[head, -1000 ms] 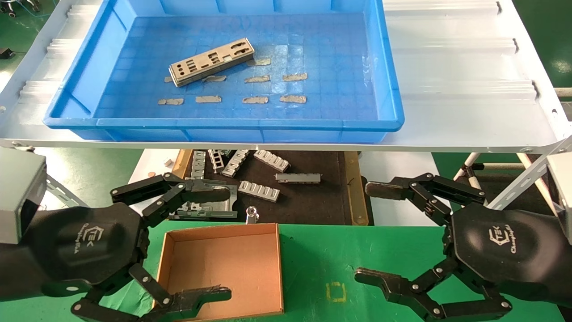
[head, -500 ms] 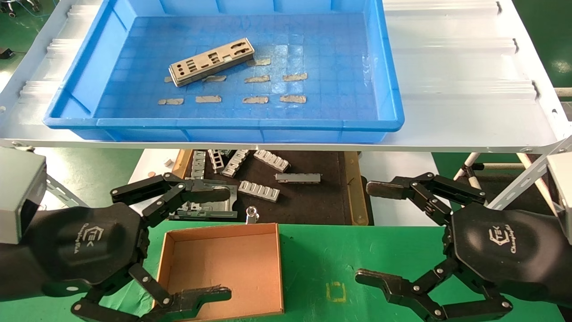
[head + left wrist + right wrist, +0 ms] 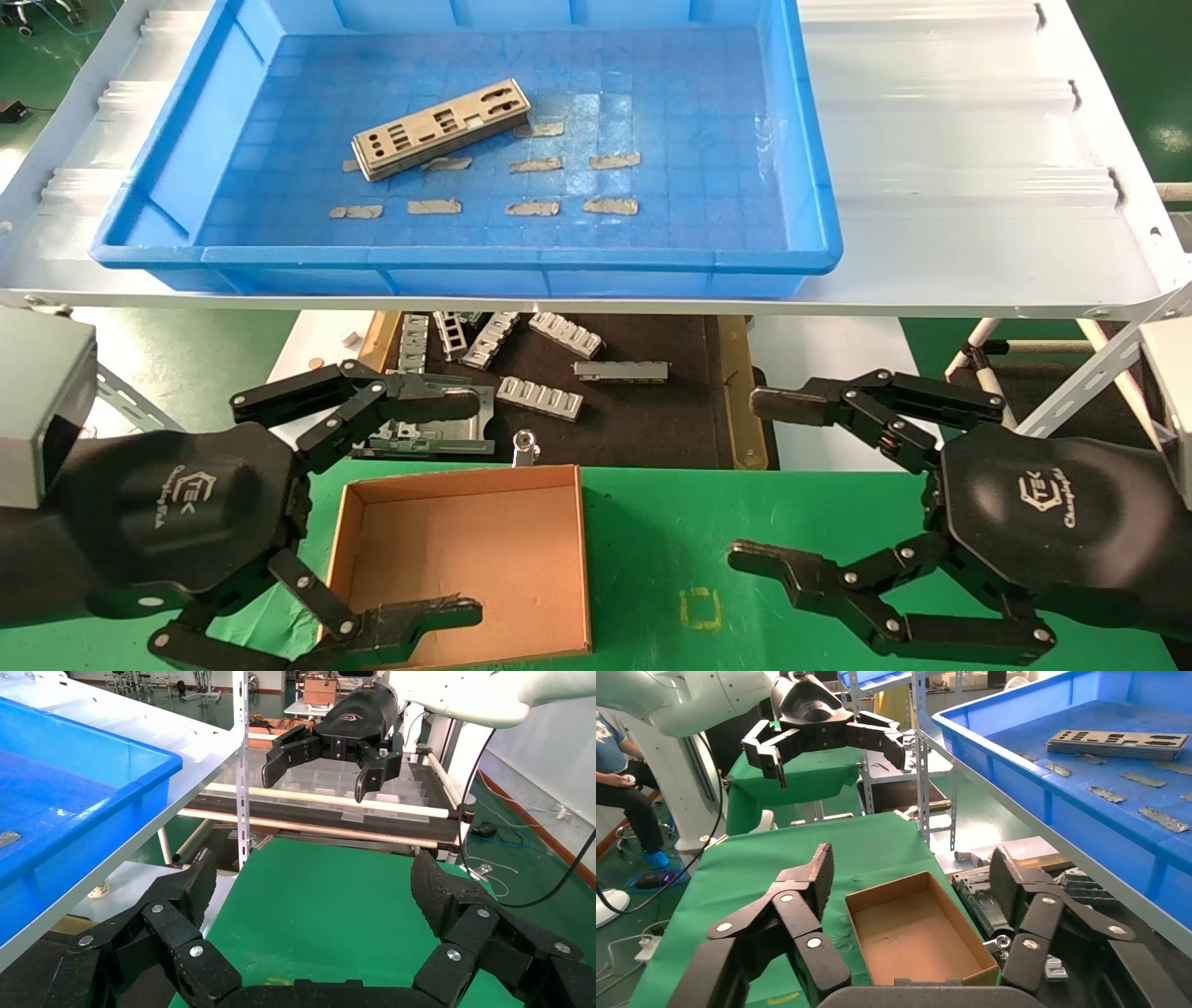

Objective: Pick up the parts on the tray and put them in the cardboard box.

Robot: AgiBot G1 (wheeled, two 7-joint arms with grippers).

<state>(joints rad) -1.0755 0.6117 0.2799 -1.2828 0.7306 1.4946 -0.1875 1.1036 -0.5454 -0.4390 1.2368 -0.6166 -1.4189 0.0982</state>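
Only the right gripper [image 3: 756,480] has shifted since a second ago: its fingers have slid a touch toward the middle of the green table [image 3: 652,522], and its upper finger now reaches over the edge of the black tray [image 3: 736,391]. It hangs low above the green cloth with its jaws spread wide and nothing between them. Everything else sits just where it was.

Over on the other side, the left gripper [image 3: 470,508] hovers at the cardboard box [image 3: 466,559], jaws wide apart and holding nothing; one finger lies over the box's near wall, the other reaches past its far side, over the loose metal pieces beyond. From the right wrist view the box [image 3: 916,927] shows a bare brown floor.

Up on the white shelf [image 3: 968,168] sits the blue tray [image 3: 466,256], well beyond both grippers. Its parts [image 3: 440,129], a small stack of silver-grey punched plates, lie slantwise on the gridded floor toward the tray's left half. Tan tape scraps [image 3: 531,207] are dotted in two loose rows just in front of the plates; one or two peek out from under the stack's edges.

Below the shelf, ribbed grey brackets [image 3: 540,396] lie scattered on the black tray.
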